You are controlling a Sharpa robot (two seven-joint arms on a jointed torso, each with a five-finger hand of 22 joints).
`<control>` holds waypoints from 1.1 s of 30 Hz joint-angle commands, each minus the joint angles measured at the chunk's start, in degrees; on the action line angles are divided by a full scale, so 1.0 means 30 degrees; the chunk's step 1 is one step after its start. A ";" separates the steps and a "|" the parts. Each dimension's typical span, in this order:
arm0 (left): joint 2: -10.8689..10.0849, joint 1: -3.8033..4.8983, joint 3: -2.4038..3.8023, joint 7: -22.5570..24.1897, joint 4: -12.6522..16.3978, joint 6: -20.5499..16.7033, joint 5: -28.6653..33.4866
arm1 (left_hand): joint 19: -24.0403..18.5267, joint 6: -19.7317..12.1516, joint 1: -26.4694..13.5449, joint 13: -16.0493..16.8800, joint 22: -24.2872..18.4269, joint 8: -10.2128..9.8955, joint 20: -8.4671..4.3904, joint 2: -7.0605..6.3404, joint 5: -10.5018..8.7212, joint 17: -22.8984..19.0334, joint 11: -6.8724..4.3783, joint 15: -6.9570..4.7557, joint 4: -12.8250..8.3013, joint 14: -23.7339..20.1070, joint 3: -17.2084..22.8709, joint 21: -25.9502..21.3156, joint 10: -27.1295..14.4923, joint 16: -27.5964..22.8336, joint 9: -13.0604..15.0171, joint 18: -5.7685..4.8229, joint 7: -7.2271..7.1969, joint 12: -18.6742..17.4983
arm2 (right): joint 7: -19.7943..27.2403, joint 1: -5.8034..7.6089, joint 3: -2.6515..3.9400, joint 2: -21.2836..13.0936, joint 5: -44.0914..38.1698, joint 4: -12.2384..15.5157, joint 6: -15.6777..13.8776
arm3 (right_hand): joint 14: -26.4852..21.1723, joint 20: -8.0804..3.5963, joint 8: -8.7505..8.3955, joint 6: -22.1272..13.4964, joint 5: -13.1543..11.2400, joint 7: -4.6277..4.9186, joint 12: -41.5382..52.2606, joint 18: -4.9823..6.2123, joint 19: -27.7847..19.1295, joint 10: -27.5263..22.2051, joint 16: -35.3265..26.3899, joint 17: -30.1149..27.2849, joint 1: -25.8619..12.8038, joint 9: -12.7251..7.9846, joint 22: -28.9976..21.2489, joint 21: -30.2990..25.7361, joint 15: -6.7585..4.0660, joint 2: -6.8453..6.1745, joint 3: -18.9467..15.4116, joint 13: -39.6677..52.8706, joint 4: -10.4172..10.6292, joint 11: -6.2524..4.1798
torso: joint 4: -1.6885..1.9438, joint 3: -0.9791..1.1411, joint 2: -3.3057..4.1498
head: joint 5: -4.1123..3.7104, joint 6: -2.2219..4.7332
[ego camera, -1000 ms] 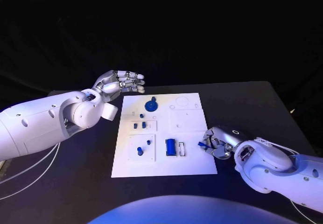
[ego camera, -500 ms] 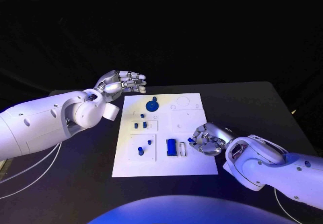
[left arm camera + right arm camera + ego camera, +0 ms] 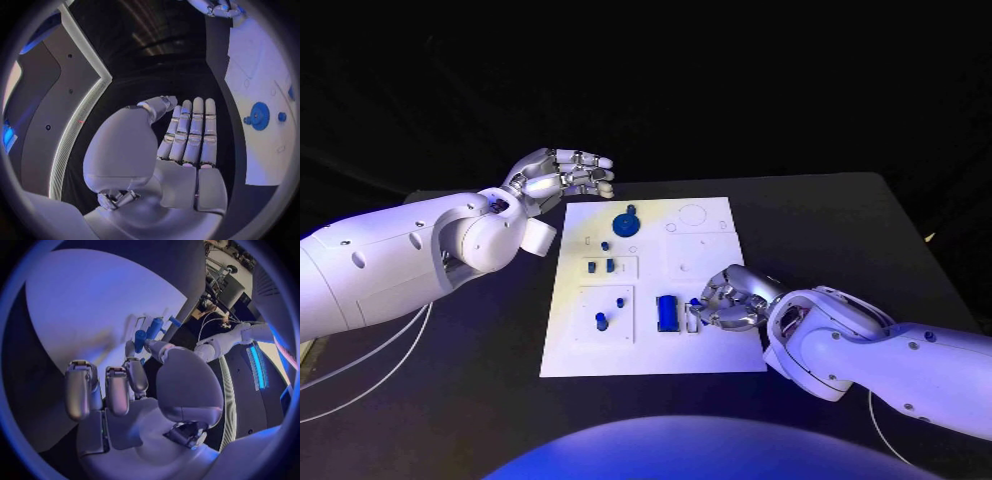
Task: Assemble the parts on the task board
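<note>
1. The task board (image 3: 711, 345) lay flat on the black table (image 3: 834, 215), between the two hands, with most of its parts resting in place on it.
2. The right hand (image 3: 727, 300) hung over the board's near right portion, fingers curled in, pinching a small blue part (image 3: 140, 340) between thumb and a finger.
3. Just beside that hand, toward the left hand, sat the blue rectangular block (image 3: 668, 314) in its recess.
4. The left hand (image 3: 564, 174) hovered off the board's far left corner, fingers straight and side by side, holding nothing.
5. Nearest the left hand lay the blue gear (image 3: 626, 223); smaller blue pieces (image 3: 600, 267) sat between the gear and the block.
6. Judged from this, the work was midway: several parts looked seated, the pinched one had yet to be placed, and pale outlines near the gear looked unfilled.
</note>
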 commanded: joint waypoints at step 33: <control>-0.0011 0.0010 0.0008 -0.0016 0.0074 0.0377 -0.0098 | -0.0936 -0.0079 0.0032 -0.0012 0.1460 0.0109 -0.0343 0.0393 0.0120 0.0034 0.0046 -0.0024 -0.0770 -0.0034 0.0312 0.1313 -0.0142 -0.0379 -0.0286 -0.0272 0.0329 0.0148 | -0.0913 -0.0134 -0.0009 0.0795 -0.1133 -0.0715 0.1564 | 0.1381 -0.0236 -0.0073 0.0704 -0.0135 -0.0207 0.0404 0.0105 0.0737 0.0358 -0.0035 0.1958 -0.1508 -0.0186 0.4123 0.0220 -0.0092 -0.0214 -0.2270 0.0955 0.1463 -0.0051 | -0.0013 0.0012 -0.0011 | 0.0049 -0.0176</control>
